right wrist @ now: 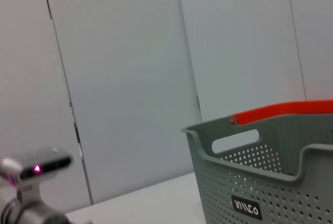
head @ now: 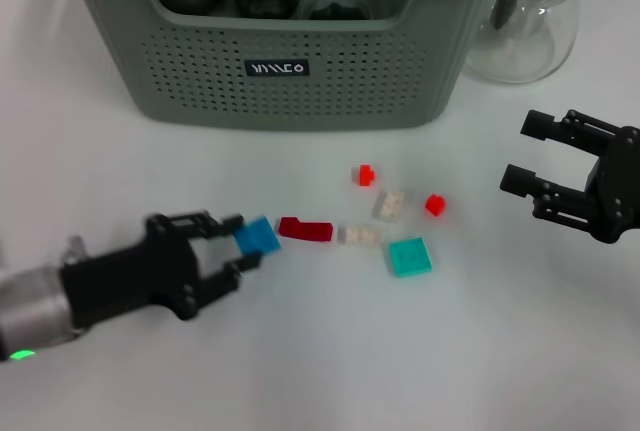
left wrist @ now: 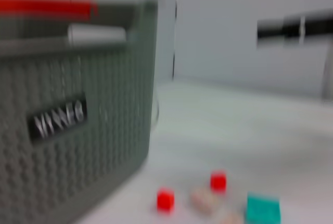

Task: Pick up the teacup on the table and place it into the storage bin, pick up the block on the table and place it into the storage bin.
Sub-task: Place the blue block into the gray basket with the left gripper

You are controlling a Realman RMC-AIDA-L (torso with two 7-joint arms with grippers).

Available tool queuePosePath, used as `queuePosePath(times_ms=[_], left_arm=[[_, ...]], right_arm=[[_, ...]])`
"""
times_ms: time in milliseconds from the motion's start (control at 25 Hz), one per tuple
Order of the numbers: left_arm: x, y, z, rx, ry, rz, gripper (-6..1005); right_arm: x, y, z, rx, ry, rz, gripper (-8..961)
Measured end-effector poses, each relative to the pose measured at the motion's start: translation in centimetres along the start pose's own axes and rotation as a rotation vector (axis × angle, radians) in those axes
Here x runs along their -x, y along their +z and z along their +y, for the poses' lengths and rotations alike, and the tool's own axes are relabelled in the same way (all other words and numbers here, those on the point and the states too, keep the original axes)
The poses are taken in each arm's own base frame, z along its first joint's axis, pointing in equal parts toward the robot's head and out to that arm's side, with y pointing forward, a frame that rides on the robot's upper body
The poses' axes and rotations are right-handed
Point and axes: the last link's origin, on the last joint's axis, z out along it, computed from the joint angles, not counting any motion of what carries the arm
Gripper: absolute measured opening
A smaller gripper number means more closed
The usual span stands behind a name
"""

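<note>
My left gripper (head: pixel 243 242) is low over the table at the front left, closing on a small blue block (head: pixel 259 237) at its fingertips. More blocks lie to its right: a dark red flat one (head: pixel 304 229), two beige ones (head: pixel 392 203) (head: pixel 359 235), two small red ones (head: pixel 366 175) (head: pixel 434 205) and a teal one (head: pixel 410 257). The grey-green storage bin (head: pixel 300 61) stands behind them, also seen in the left wrist view (left wrist: pixel 78 130) and the right wrist view (right wrist: pixel 260 187). My right gripper (head: pixel 522 153) hovers open and empty at the right. The teacup is out of view on the table.
A clear glass carafe (head: pixel 527 21) with a black lid stands right of the bin. Dark round objects and a glass sit inside the bin. The left wrist view shows red blocks (left wrist: pixel 165 200) (left wrist: pixel 218 181) and the teal block (left wrist: pixel 263 209) near the bin's corner.
</note>
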Motion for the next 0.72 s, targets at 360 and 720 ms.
queuePosePath(times_ms=[360,720], left_arm=[[-9.5,-6.1,-4.0,0.077,-0.09,0.346,407],[-21.0,-3.9,-13.0,-0.058,-0.152,0.321,406]], right_arm=[[0.0,-0.1,-0.1,-0.001,-0.001,0.002,764],[0.0,0.1,-0.2,-0.008,-0.001,0.005,764]])
